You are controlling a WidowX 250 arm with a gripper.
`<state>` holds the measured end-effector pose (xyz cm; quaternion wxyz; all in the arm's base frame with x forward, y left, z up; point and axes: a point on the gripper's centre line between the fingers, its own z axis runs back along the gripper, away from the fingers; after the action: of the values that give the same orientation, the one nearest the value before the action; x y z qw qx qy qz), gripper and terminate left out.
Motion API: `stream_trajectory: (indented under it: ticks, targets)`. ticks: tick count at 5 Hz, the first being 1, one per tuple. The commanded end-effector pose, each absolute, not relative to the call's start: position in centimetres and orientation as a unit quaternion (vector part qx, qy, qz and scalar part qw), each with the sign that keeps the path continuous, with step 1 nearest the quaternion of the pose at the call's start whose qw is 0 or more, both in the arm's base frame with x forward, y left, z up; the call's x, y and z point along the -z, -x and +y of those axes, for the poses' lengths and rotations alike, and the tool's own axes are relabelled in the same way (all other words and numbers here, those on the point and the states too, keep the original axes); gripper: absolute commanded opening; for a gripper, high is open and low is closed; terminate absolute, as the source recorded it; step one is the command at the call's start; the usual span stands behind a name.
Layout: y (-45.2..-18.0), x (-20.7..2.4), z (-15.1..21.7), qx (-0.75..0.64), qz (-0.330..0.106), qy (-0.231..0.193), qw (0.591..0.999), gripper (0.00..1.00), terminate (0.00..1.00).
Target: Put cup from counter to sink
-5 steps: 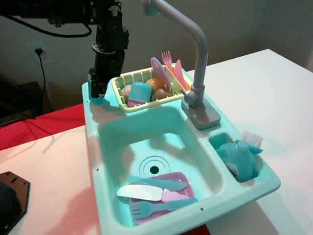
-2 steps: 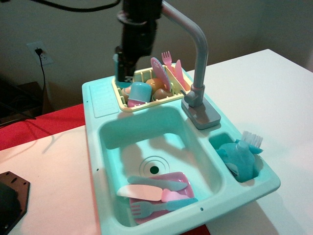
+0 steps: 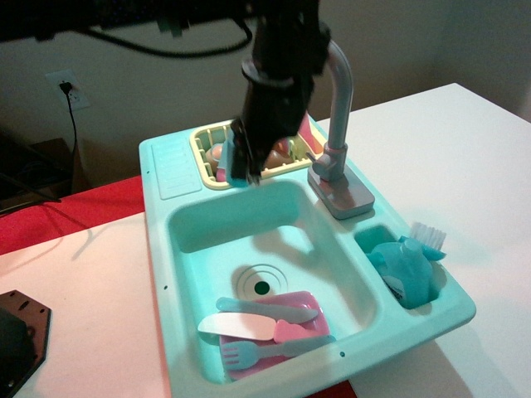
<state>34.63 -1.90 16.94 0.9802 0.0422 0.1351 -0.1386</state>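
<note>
My gripper (image 3: 243, 166) hangs from the black arm over the sink's back rim, just in front of the yellow rack. It is shut on the small blue translucent cup (image 3: 237, 164), which shows between the fingers, held in the air above the basin's back edge. The ridged mint-teal counter ledge (image 3: 174, 166) lies to the left of the gripper with nothing on it. The deep mint-teal sink (image 3: 199, 236) with its ringed drain hole (image 3: 262, 287) lies below and in front of the gripper.
A purple plate (image 3: 303, 303) with two knives and a fork lies at the sink's front. The yellow rack (image 3: 206, 147) of dishes and the grey faucet (image 3: 338, 99) stand behind. The side compartment holds a blue soap bottle (image 3: 408, 269) and a brush (image 3: 428, 235).
The gripper rose from the back left counter ledge with the cup, moved right past the rack, and has now come down and forward to the sink's back rim.
</note>
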Motion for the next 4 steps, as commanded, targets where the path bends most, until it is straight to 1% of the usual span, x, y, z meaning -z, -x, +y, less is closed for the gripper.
stream_trajectory:
  ticks: [1, 2, 3, 4]
  targets:
    - [-34.9, -14.0, -4.5, 0.142, 0.125, -0.048, 0.981, 0.00, 0.00]
    - [-35.0, -10.7, -5.1, 0.144, 0.140, -0.056, 0.978, 0.00, 0.00]
    - [-34.7, -8.5, -5.1, 0.142, 0.147, -0.063, 0.977, 0.00, 0.00]
    - [-34.2, -7.7, -4.8, 0.134, 0.150, -0.071, 0.977, 0.00, 0.00]
